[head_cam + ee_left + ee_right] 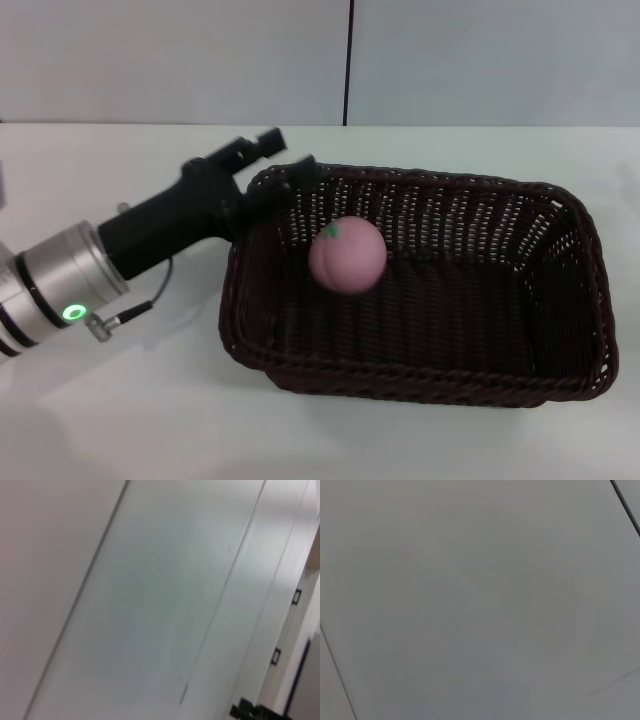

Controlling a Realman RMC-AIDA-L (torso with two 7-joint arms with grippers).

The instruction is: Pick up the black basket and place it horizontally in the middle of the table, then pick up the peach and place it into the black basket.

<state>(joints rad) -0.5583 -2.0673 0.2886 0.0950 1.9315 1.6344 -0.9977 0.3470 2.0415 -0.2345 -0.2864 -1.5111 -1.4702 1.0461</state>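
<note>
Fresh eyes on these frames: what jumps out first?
The pink peach stands out against the dark weave, inside the black basket toward its left half. The basket lies lengthwise across the white table, filling the middle and right of the head view. The left gripper sits at the basket's far left corner, fingers spread, one near the rim; the peach is not between them.
</note>
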